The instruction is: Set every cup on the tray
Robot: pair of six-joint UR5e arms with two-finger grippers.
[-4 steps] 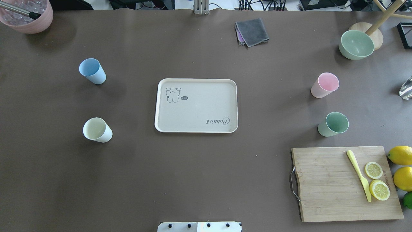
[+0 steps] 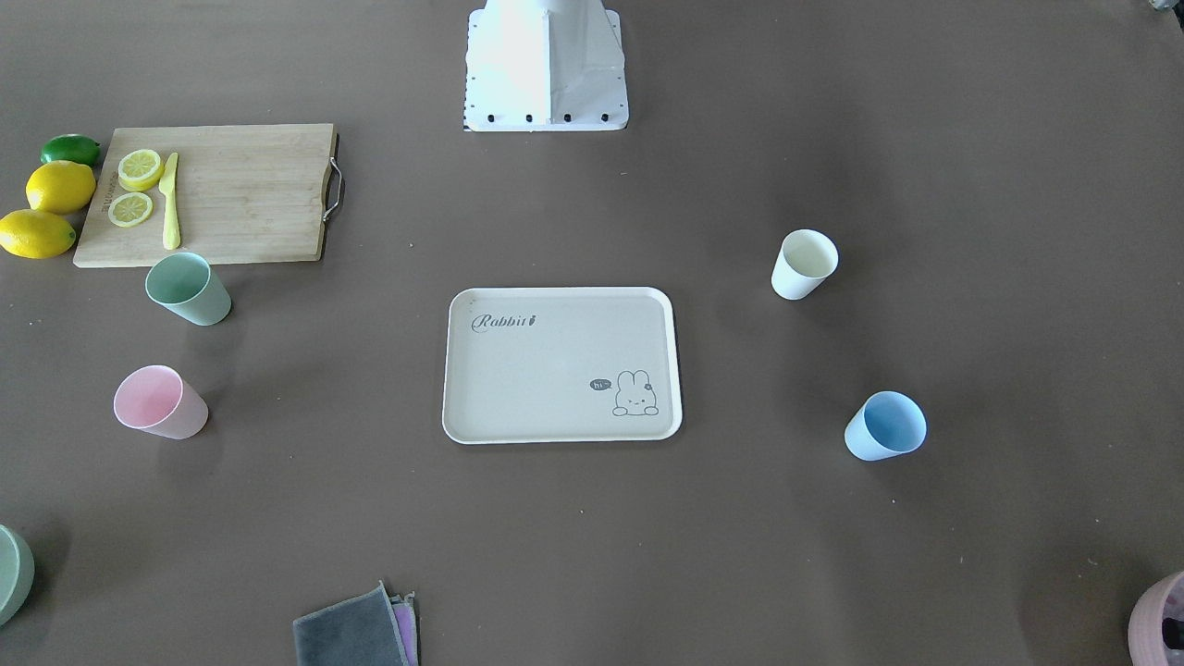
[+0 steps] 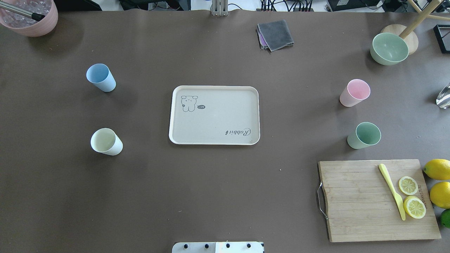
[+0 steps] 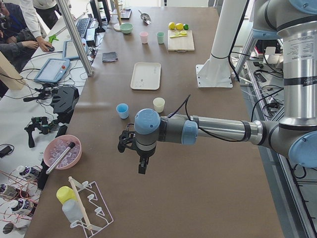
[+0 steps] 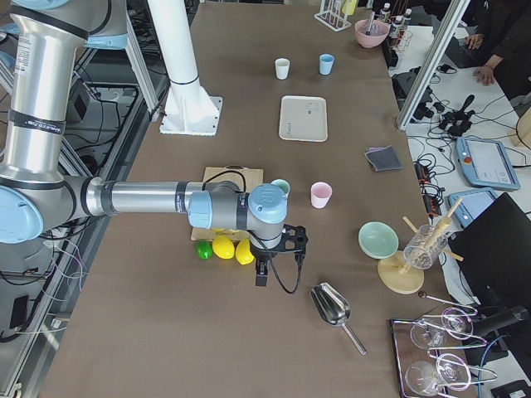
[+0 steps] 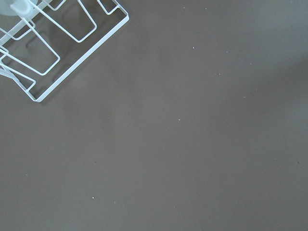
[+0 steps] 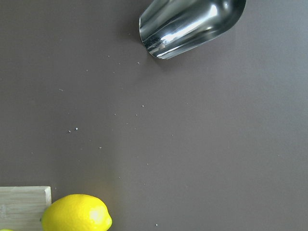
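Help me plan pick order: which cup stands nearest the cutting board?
The green cup, just off the board's edge; the pink cup is farther.

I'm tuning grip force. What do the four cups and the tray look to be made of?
The blue cup, white cup, pink cup and green cup look like matte plastic: flat pastel colour, thin walls, no glare. The tray seems similar, matte beige with printed art, possibly melamine or bamboo fibre.
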